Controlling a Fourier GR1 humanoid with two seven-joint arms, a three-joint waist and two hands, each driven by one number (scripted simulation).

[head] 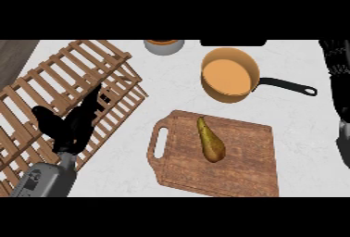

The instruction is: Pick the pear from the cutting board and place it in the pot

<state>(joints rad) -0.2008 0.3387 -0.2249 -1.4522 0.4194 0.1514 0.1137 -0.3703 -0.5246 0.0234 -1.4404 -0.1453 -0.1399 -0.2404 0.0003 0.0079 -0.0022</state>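
A yellow-brown pear point(210, 141) lies lengthwise near the middle of the wooden cutting board point(239, 178), stem end pointing away from me. Beyond the board stands the orange pot point(230, 74), its black handle point(288, 85) pointing right. Far left of the board, my left hand point(71, 122) rests open with fingers up over a wooden rack. At the view's right edge my right hand point(340, 69) shows only in part, fingers straight and pointing up, well right of the pear and the pot. Neither hand touches the pear.
A slatted wooden rack point(48, 88) covers the left of the white counter. A small grey cup with an orange top point(164, 46) stands at the back, left of the pot. Bare counter lies between the rack and the board.
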